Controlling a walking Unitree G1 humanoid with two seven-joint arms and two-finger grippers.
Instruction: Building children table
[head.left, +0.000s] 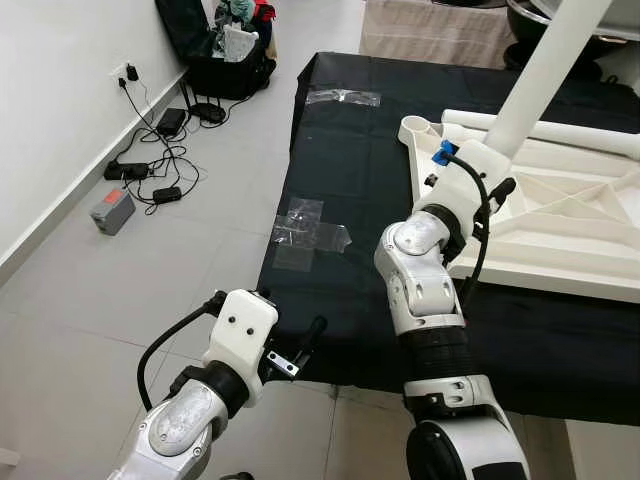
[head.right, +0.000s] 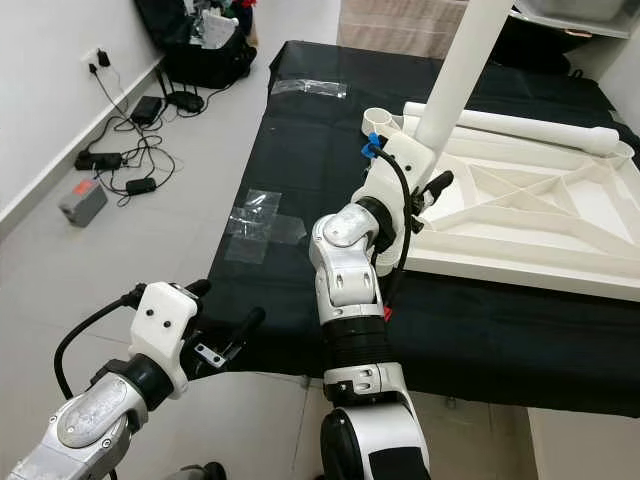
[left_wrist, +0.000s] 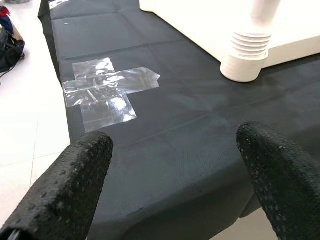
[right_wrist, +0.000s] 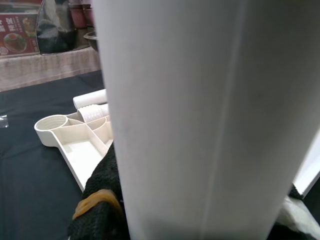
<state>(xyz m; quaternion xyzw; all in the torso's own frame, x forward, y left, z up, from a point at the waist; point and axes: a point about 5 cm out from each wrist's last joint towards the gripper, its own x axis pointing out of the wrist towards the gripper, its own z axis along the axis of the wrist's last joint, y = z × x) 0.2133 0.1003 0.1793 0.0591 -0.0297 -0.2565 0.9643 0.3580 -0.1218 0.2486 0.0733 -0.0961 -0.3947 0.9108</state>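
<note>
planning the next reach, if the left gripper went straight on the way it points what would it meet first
Probably the black cloth just ahead of the open left gripper. Farther along that line sit the clear tape patch and the white threaded table leg, though depth is hard to judge.

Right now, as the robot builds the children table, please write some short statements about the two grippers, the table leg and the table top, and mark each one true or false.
1. The right gripper holds a white table leg upright. True.
2. The table top lies on a red cloth. False: the cloth under it is black.
3. The left gripper is open and holds nothing. True: its fingers stand apart above the edge of the cloth.
4. Another white leg lies flat along the far side of the table top. True.
5. Clear tape is stuck on the table top. False: it is stuck on the black cloth, apart from the table top.
</note>
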